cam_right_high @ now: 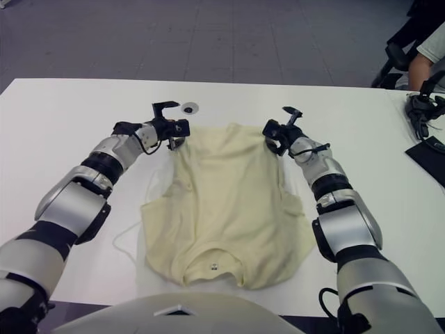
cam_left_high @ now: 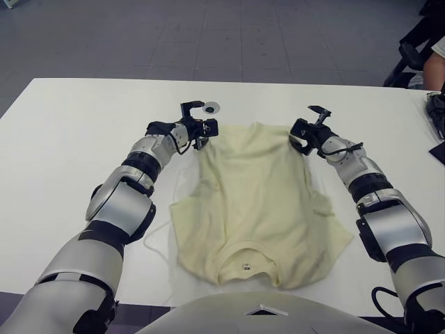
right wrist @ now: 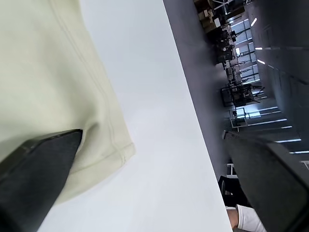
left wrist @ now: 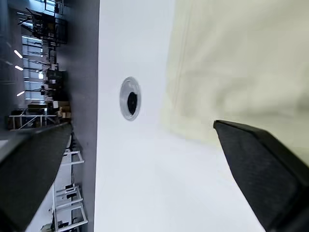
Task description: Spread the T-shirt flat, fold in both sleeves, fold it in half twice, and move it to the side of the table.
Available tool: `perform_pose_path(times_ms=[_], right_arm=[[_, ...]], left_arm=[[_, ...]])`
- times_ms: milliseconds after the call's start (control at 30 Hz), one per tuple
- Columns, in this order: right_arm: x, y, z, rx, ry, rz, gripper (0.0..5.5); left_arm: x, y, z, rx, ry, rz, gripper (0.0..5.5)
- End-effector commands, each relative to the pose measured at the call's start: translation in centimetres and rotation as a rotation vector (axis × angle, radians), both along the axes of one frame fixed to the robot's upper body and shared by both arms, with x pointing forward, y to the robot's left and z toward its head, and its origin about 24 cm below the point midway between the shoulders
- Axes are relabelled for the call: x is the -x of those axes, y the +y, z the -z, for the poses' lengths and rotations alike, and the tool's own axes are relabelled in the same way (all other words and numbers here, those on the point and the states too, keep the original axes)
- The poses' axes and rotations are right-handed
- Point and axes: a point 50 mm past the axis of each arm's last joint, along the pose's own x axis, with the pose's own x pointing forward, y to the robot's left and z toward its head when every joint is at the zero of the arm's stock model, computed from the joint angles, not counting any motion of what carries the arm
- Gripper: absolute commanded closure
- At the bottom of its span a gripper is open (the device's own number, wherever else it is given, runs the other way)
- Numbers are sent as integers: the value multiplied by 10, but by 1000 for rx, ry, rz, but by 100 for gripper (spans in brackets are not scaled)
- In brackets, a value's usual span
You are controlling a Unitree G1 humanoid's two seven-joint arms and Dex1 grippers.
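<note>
A pale yellow T-shirt (cam_left_high: 257,202) lies on the white table (cam_left_high: 69,139), collar toward me and hem at the far side. Its sleeves are partly bunched at the near corners. My left gripper (cam_left_high: 197,125) stands open at the far left hem corner, one finger (left wrist: 263,169) over the cloth (left wrist: 241,58) and the other off it. At the far right hem corner my right gripper (cam_left_high: 310,129) is open too. One of its fingers (right wrist: 34,169) rests above the hem corner (right wrist: 48,72), the other is out over bare table.
A round cable grommet (cam_left_high: 209,108) is set in the table just beyond the left gripper. Black gear (cam_right_high: 424,108) and a dark flat object (cam_right_high: 427,156) lie at the table's right edge, near a seated person. Bare table stretches to the left.
</note>
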Motion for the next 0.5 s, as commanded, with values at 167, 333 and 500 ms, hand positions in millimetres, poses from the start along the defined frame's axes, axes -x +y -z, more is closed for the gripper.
perform_pose_path(times_ms=[167,333,500], right_arm=[[-15,6,-25,-56,-138,59,10],[-20,-3,-72,-234,-376,55,10],[18,-42,-99,-472,-494,20,10]], left_arm=[[-20,2,-49,64,-227,-117,11],[-21,34,-80,234,-365,-187,11],[26,69,-102,450,-395,-156,11]])
